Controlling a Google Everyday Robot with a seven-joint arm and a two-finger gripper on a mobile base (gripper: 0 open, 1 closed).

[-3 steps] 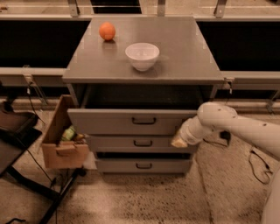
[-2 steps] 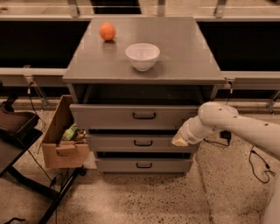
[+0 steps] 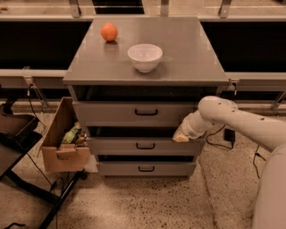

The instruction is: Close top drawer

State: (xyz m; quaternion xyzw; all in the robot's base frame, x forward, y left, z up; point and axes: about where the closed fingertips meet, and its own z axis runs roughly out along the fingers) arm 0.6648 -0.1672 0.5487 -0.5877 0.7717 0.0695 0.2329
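Room setting. A speckled terrazzo floor lay under warm, dim light. A grey cabinet stood at centre, in front of a pale horizontal ledge that ran off to left and right, with dark recesses above it. Metal uprights rose along the top edge of the view. An open cardboard box stood just beside the cabinet's left side; a black stand was further left. A black adapter and cables lay on the floor to the right. The gripper was at the right end of the cabinet's front.
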